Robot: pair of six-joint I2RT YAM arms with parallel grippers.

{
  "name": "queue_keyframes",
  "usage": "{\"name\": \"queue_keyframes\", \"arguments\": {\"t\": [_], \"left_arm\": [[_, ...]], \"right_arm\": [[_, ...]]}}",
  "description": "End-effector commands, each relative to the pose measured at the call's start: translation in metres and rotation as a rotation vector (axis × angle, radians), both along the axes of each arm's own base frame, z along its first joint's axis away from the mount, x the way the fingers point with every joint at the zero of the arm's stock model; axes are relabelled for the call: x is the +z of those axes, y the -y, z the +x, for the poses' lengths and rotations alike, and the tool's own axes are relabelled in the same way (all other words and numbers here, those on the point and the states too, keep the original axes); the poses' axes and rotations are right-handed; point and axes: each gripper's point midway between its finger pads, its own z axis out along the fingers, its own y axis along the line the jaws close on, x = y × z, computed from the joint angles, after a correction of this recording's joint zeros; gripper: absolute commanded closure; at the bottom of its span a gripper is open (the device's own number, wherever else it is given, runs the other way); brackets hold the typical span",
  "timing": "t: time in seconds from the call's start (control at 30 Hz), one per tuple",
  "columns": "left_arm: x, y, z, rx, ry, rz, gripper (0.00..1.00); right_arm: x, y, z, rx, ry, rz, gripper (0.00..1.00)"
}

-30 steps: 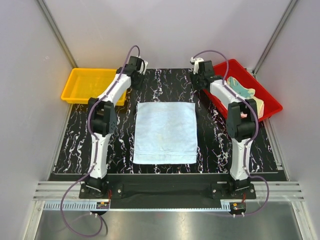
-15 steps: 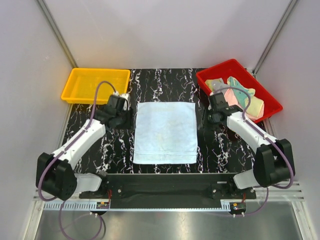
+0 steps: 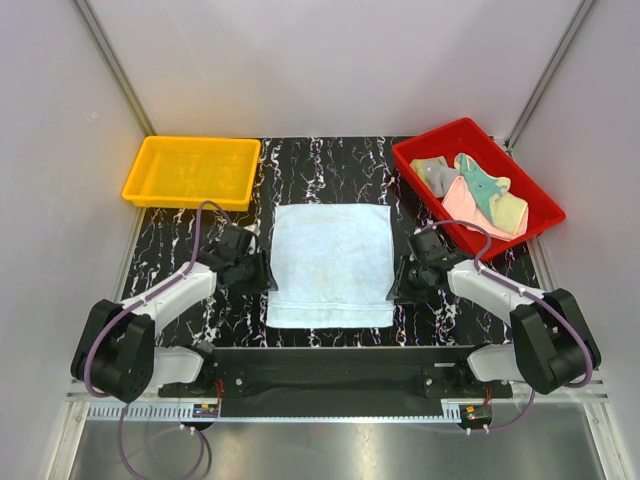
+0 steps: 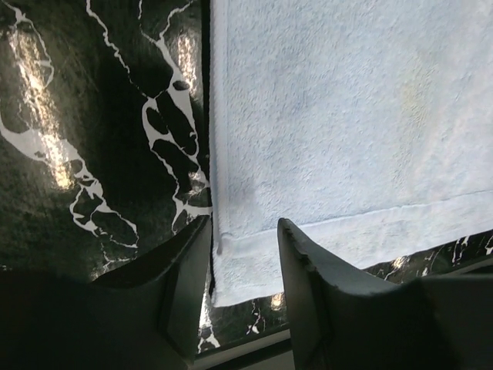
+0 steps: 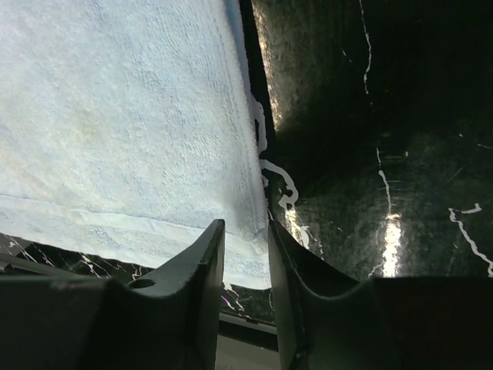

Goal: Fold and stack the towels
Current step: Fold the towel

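Newly lowered, the left end effector [image 4: 245, 235] and right end effector [image 5: 245, 231] straddle corners of the blue towel [image 3: 332, 262] (half-open, seemingly ungripped), ready for folding.

Top cam: fixed, high, behind arm bases, looks down & fwd over whole counter [image 3: 330, 165]. L wrist cam: v. close, looks down past left end effector [image 4: 245, 231] at light blue towel [image 4: 347, 116], near-left corner. R wrist cam: equally close, past right end effector [image 5: 244, 231], near-right corner. All 3 share towel's near edge.
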Motion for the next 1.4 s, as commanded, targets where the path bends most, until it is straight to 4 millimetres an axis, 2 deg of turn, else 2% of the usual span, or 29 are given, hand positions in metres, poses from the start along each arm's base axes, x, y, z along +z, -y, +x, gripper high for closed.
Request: {"name": "queue_keyframes", "arguments": {"t": [0.0,0.13,0.57,0.7,0.8,0.83,0.9,1.37], "left_arm": [[0.001,0.009,0.009,0.009,0.038,-0.043,0.58],[-0.010,0.003,0.004,0.022,-0.004,0.001,0.65],[-0.021,-0.001,-0.002,0.034,-0.037,0.037,0.73],[-0.021,-0.002,-0.003,0.035,-0.042,0.045,0.81],[-0.020,-0.001,-0.003,0.036,-0.051,0.048,0.92],[-0.017,-0.001,-0.001,0.038,-0.047,0.049,1.00],[-0.015,-0.001,-0.002,0.039,-0.058,0.053,1.00],[0.014,-0.006,0.000,0.049,-0.035,0.093,1.00]], "right_arm": [[0.001,-0.008,0.008,-0.023,0.042,0.034,0.65],[-0.005,-0.005,0.004,-0.031,0.032,0.017,0.66],[-0.007,-0.004,0.003,-0.033,0.036,-0.009,0.73],[-0.005,-0.001,0.003,-0.040,0.043,-0.026,0.85],[0.001,0.000,0.007,-0.041,0.055,-0.034,0.94],[0.002,0.001,0.007,-0.040,0.057,-0.038,0.96],[0.005,0.002,0.009,-0.039,0.062,-0.049,1.00],[0.016,0.004,0.011,-0.002,0.065,-0.075,1.00]]}}
